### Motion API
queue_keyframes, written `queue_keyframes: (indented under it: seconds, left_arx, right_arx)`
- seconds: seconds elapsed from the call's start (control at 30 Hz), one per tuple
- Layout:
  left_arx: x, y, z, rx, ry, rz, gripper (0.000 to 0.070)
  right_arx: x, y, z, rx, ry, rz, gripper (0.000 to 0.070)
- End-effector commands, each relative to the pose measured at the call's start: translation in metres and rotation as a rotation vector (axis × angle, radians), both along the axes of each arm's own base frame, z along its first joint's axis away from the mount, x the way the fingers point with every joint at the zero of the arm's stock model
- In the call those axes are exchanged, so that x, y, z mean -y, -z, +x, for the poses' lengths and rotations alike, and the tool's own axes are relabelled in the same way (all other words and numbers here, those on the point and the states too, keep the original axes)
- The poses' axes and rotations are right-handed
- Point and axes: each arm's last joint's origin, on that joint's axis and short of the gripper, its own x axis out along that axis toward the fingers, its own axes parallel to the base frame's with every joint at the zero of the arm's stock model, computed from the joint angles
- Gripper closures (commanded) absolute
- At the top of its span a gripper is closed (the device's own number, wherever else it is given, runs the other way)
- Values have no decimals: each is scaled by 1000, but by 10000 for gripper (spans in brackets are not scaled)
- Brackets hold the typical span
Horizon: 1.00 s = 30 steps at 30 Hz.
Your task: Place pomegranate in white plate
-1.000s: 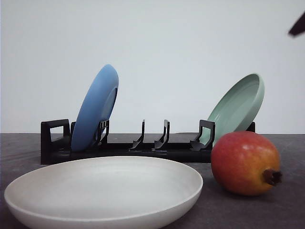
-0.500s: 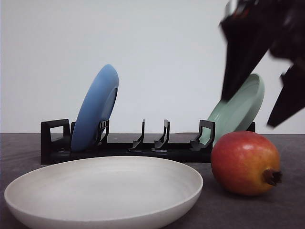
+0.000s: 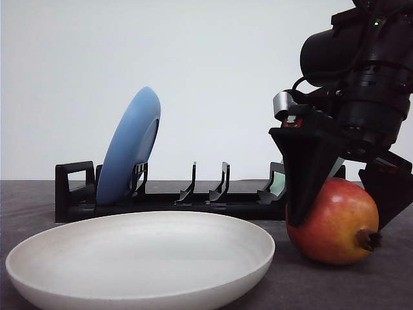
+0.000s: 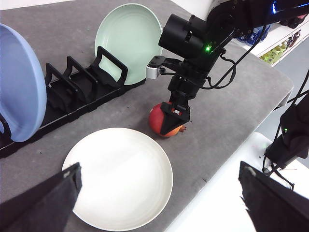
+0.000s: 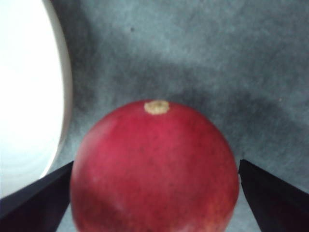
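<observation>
The pomegranate (image 3: 332,226) lies on the grey table just right of the white plate (image 3: 139,258), its dark crown pointing right. My right gripper (image 3: 338,224) has come down over the fruit and stands open, one finger on each side of it. In the right wrist view the pomegranate (image 5: 154,164) sits between the two dark fingers (image 5: 34,203), with the white plate's rim (image 5: 63,96) beside it. From the left wrist view the pomegranate (image 4: 163,123) rests under the right gripper (image 4: 176,116), next to the white plate (image 4: 118,176). My left gripper (image 4: 161,212) hangs open high above the table.
A black dish rack (image 3: 193,200) stands behind the plate, holding a blue plate (image 3: 132,148) at its left end and a pale green plate (image 4: 128,36) at its right end. The table runs on well to the right of the fruit.
My right arm has dropped in from the upper right and its open fingers now straddle the pomegranate. Pomegranate and plates have not moved.
</observation>
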Motion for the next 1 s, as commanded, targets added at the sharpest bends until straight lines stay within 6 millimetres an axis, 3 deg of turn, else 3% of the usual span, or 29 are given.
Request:
queue_keyframes:
  seconds: [0.0, 0.07, 0.13, 0.23, 0.37, 0.6, 0.73, 0.97]
  left_arx:
    - [0, -5, -1, 2, 10, -26, 67]
    - [0, -5, -1, 2, 10, -26, 67]
    - [1, -5, -1, 2, 10, -25, 67]
    - [1, -5, -1, 2, 10, -26, 67]
    - [1, -6, -1, 4, 10, -41, 67]
    - [2, -8, -1, 10, 11, -59, 67]
    - [2, -7, -1, 9, 11, -53, 67]
    - [2, -7, -1, 8, 10, -53, 68]
  right_arx:
    - [-4, 1, 3, 8, -17, -2, 114]
    - [-4, 1, 3, 4, -16, -4, 215]
    - [-3, 1, 3, 0, -16, -6, 265]
    - [-5, -6, 5, 7, -8, -16, 264]
    - [-20, -32, 9, 47, -25, -36, 263]
    - [-78, -76, -7, 155, -145, 64, 262]
    - [-111, -76, -22, 188, -209, 111, 262]
    - [-152, -55, -42, 228, -278, 91, 262]
